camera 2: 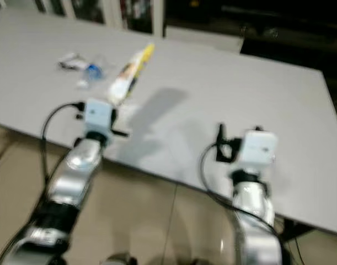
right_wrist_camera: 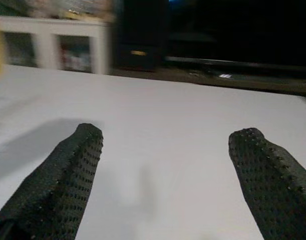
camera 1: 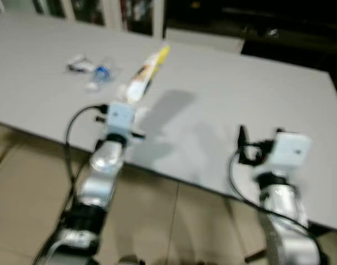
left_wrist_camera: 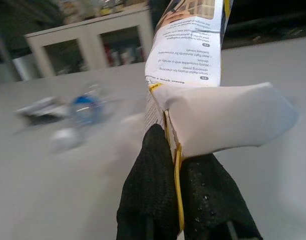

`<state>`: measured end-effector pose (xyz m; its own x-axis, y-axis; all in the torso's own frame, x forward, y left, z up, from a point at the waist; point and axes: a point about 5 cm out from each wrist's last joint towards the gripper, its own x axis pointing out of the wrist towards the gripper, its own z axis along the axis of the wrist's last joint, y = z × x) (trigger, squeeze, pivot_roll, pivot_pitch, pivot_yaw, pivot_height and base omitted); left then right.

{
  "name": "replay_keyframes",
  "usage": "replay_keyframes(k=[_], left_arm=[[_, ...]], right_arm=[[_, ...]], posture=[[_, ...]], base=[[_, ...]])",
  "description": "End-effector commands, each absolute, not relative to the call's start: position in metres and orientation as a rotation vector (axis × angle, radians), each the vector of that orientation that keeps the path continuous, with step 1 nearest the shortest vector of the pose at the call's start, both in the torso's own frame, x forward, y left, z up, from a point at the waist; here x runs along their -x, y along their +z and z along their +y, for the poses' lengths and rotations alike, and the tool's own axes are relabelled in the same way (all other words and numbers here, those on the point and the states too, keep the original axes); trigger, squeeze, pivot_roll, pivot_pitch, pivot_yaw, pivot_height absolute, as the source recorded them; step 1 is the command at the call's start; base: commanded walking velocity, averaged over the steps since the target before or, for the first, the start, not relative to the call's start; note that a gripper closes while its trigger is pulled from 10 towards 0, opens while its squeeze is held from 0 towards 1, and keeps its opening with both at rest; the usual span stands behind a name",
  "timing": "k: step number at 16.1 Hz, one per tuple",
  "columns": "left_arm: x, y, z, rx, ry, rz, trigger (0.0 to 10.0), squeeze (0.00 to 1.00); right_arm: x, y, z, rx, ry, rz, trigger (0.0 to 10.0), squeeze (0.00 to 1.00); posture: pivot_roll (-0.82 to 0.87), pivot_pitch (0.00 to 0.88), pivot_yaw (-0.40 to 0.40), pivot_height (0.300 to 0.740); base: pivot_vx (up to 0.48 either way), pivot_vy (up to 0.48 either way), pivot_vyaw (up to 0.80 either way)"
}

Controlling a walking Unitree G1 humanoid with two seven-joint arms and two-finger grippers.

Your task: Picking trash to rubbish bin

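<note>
A flattened white and yellow carton (camera 1: 146, 73) is lifted off the grey table (camera 1: 223, 99) by my left gripper (left_wrist_camera: 174, 165), which is shut on the carton's (left_wrist_camera: 193, 60) lower end. Its yellow tip points up and away from me. More trash lies at the table's far left: a small wrapper (camera 1: 80, 65) and a clear plastic piece with a blue cap (camera 1: 102, 73). My right gripper (right_wrist_camera: 165, 165) stands open above the table's near right part, with nothing between its fingers (right_wrist_camera: 72, 170).
The table's near edge (camera 1: 174, 176) runs across in front of me, with beige floor tiles (camera 1: 25, 193) below. White cabinets (right_wrist_camera: 57, 40) stand beyond the far side, and a dark area lies at the back right.
</note>
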<state>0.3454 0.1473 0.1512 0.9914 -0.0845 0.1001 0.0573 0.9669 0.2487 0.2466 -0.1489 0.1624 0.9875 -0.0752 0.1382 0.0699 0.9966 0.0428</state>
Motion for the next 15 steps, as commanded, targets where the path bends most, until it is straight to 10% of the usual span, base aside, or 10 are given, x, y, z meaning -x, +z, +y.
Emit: replay_keyframes(k=[1, 15], left_arm=[[-0.3464, 0.1536, 0.1404, -0.234, -0.093, -0.116, 10.0, 0.0], [-0.3476, 0.1511, 0.1345, -0.226, -0.12, -0.1, 10.0, 0.0]], right_arm=[[-0.245, 0.1626, -0.1571, -0.018, -0.103, -0.144, 10.0, 0.0], [-0.2419, 0.1609, -0.1586, -0.018, -0.119, -0.13, 10.0, 0.0]], posture=[[0.13, 0.105, -0.027, 0.74], [0.11, 0.111, -0.023, 0.74]], base=[[0.0, 0.401, 0.0], [0.0, 0.474, -0.11]])
